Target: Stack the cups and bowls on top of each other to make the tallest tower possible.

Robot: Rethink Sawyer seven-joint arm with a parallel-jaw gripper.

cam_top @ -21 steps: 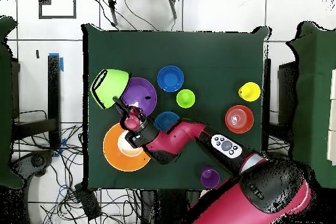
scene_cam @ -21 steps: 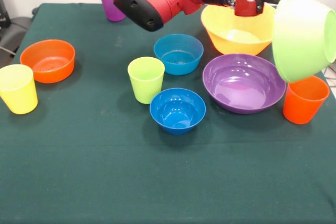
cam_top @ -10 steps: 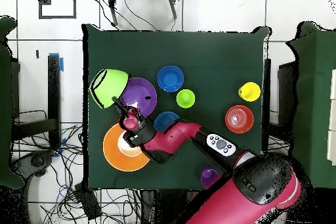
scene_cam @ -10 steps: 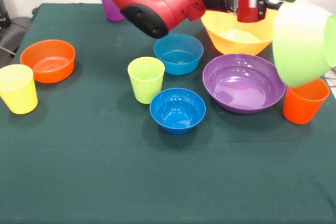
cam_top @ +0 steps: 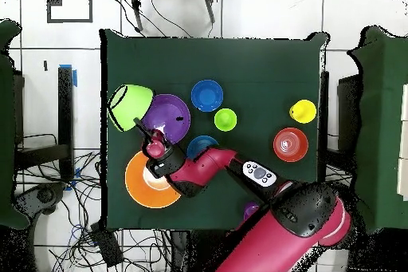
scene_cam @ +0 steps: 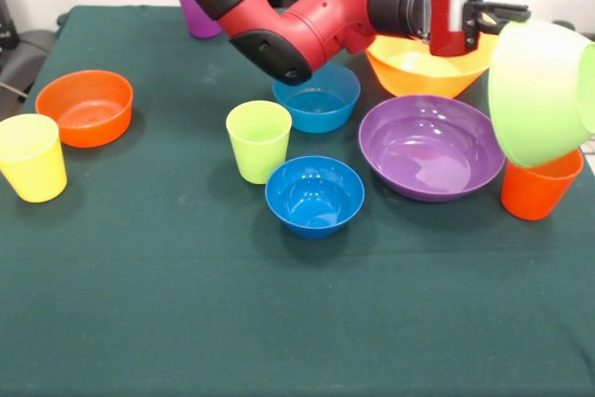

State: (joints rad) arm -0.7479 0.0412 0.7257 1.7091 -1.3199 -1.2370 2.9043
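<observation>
My gripper [scene_cam: 508, 15] is shut on the rim of the large lime green bowl [scene_cam: 539, 90], which hangs tilted on its side at the right. The bowl's lower edge sits at the mouth of the orange cup [scene_cam: 535, 191]; whether they touch I cannot tell. Seen from overhead, the gripper [cam_top: 142, 124] holds the same bowl [cam_top: 131, 105] beside the purple bowl [cam_top: 169, 115]. The purple bowl [scene_cam: 432, 146] and the yellow-orange bowl [scene_cam: 418, 67] stand upright just left of it.
A light blue bowl [scene_cam: 321, 99], a dark blue bowl [scene_cam: 314, 194] and a lime green cup [scene_cam: 258, 139] stand mid-table. The small orange bowl [scene_cam: 85, 107] and yellow cup [scene_cam: 33, 157] are at the left. A purple cup [scene_cam: 195, 14] stands behind the arm.
The lime green bowl has sunk a little onto the orange cup's mouth. The arm's elbow has swung lower and further right, over the light blue bowl.
</observation>
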